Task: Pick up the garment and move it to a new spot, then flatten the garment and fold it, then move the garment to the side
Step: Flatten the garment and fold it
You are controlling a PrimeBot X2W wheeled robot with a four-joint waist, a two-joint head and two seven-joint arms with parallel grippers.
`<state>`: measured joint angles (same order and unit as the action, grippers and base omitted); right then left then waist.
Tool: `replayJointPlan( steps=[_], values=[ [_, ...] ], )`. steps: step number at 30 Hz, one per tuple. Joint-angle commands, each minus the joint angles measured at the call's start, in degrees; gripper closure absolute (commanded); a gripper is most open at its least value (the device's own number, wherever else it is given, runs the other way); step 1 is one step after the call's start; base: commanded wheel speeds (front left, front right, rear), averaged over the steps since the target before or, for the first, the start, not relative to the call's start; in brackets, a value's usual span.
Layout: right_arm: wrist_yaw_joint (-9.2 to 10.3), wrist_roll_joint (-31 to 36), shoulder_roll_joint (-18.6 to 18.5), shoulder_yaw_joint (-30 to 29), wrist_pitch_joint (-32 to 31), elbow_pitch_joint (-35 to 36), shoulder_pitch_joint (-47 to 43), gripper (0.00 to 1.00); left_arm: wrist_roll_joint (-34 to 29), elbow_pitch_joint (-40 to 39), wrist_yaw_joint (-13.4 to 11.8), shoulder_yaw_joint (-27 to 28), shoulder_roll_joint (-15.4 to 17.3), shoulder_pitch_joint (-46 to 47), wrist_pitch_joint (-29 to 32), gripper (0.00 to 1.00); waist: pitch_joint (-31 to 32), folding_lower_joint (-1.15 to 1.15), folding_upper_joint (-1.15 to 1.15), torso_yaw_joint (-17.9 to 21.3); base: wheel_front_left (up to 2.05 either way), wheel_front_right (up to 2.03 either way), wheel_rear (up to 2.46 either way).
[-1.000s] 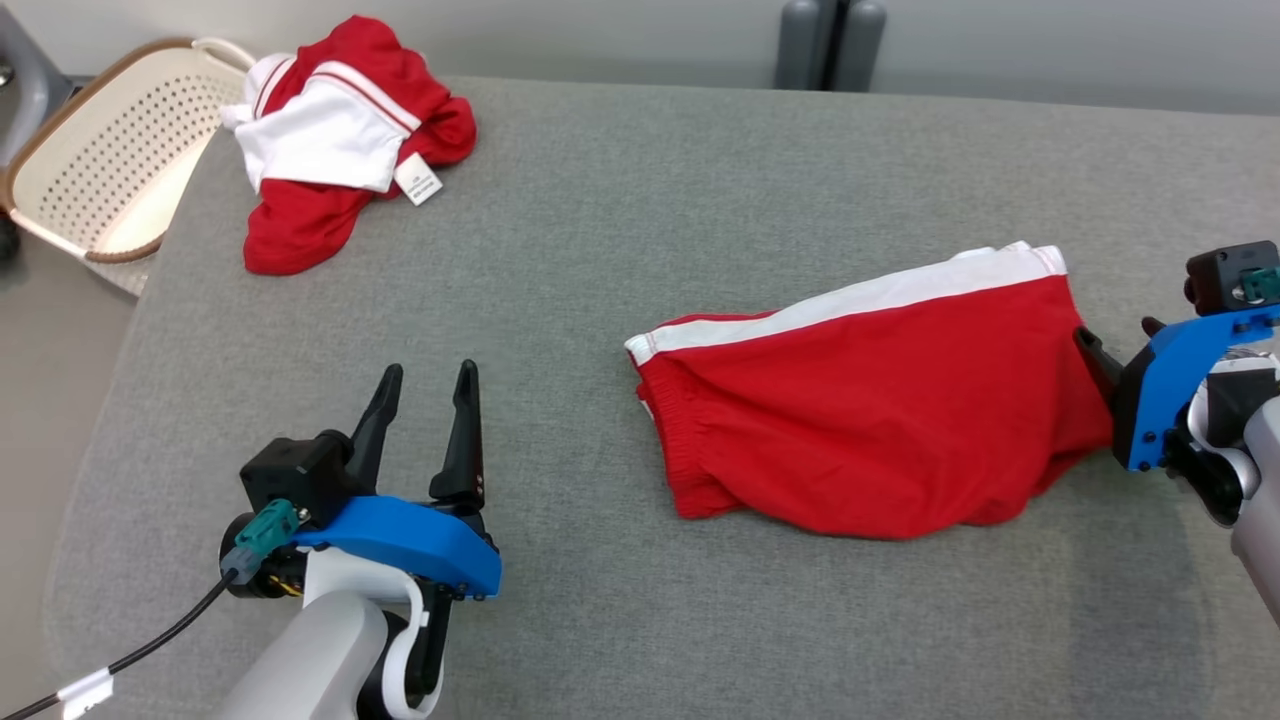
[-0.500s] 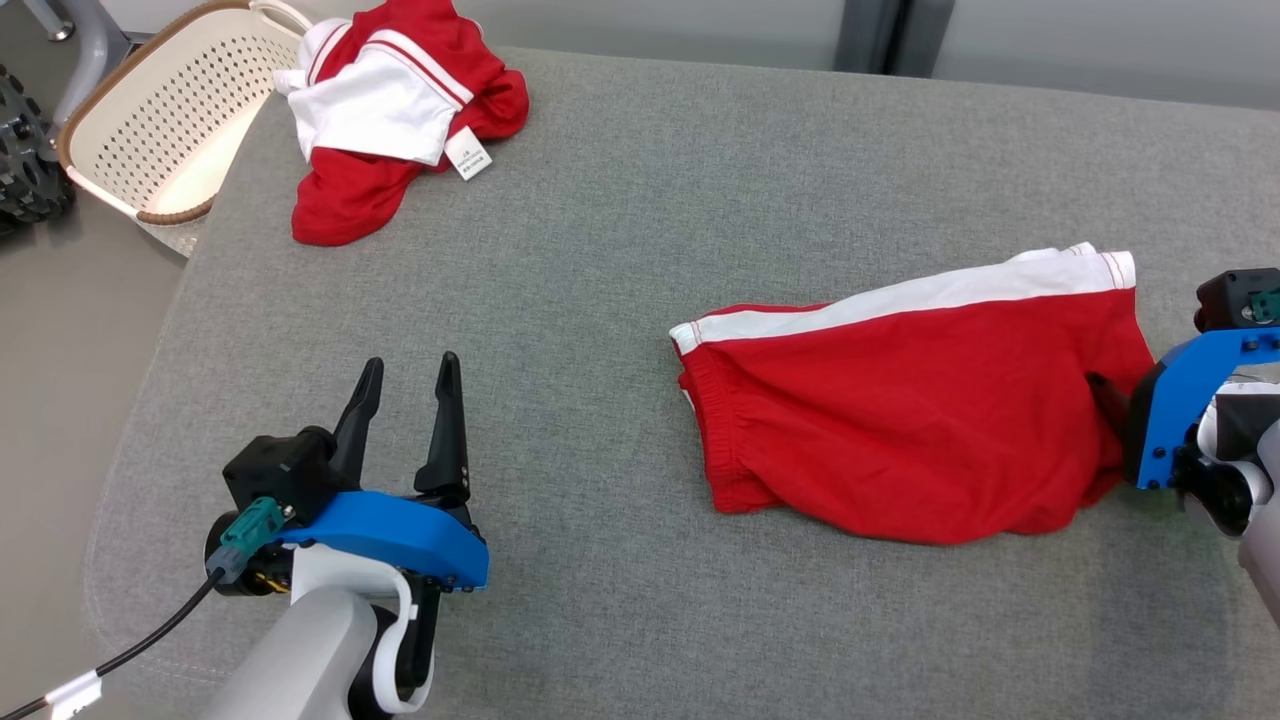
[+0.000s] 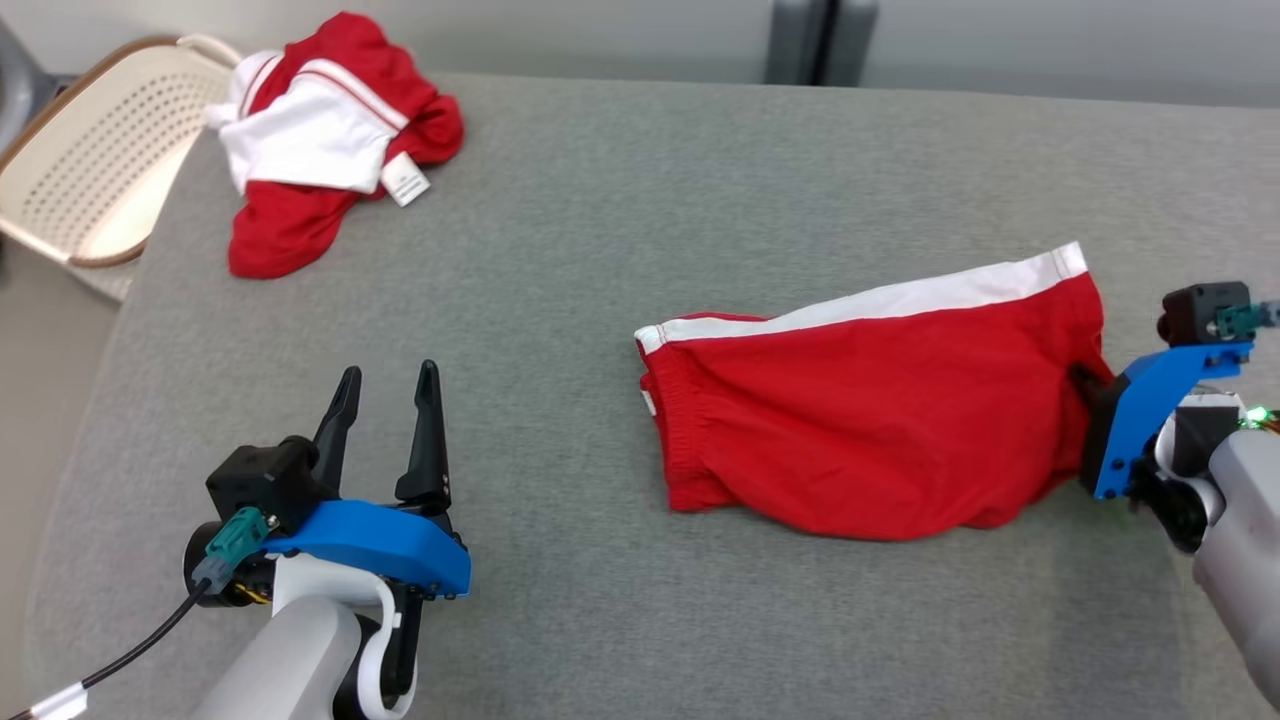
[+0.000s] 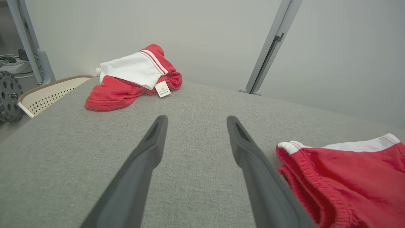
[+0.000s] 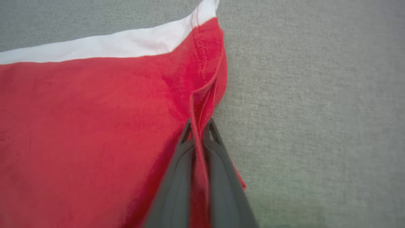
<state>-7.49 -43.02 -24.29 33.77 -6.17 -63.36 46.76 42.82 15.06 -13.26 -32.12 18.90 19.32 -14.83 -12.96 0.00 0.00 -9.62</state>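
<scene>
The garment (image 3: 880, 440) lies on the table (image 3: 640, 200) to the left of my right claw (image 5: 199, 126). A fold of its near edge is caught between my two fingers, and the rest spreads ahead and to that claw's left. My left claw (image 3: 385, 375) hovers over the table, with the garment's far end off to its right, not touching. Far ahead of the left claw and slightly left, a second garment (image 3: 320, 160) sits heaped near the table's corner. A basket (image 3: 90, 170) stands past the table edge, left of that heap.
</scene>
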Motion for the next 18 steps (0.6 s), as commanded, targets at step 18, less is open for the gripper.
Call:
replayJointPlan(
  steps=[18],
  values=[
    [-0.01,-1.08,5.22,-2.08,12.05,-3.88,-6.97,1.0,-0.99,0.14,-0.4,0.89,-0.18,-3.21,-0.4,0.0,4.96,0.0,0.0,11.4,0.0,0.0,0.0]
  ],
)
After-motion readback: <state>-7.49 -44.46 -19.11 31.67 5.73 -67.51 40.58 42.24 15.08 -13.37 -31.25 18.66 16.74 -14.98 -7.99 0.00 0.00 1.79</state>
